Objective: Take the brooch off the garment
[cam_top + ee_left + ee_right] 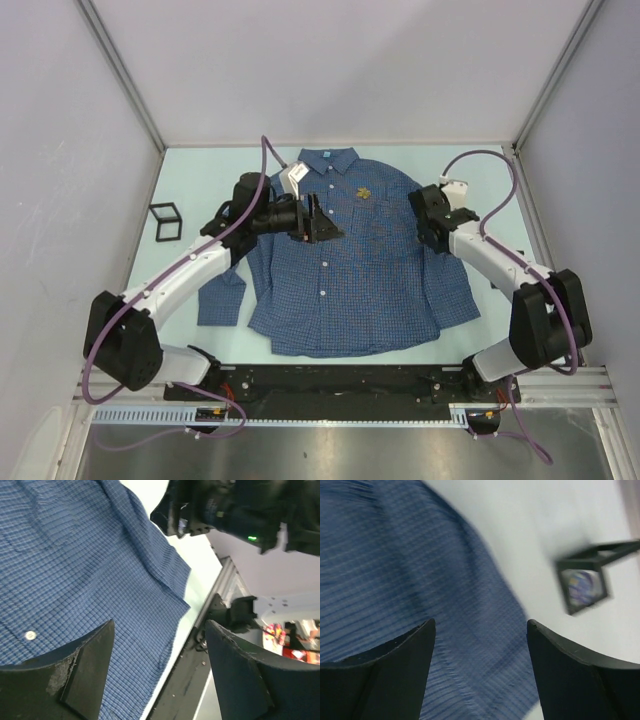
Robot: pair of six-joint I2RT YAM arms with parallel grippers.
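Spread wide at the bottom of each wrist view, the left gripper (159, 625) and the right gripper (480, 625) both stood released, with nothing between their jaws. One garment (360, 280) lay flat in the middle of the table (200, 180), collar toward the top of the overhead frame. One brooch (364, 192) sat on its chest, just right of the placket, in the upper centre. One black hinged frame case lay open at the left. Two arms reached inward, the left bent over the garment's upper left and the right over its right shoulder.
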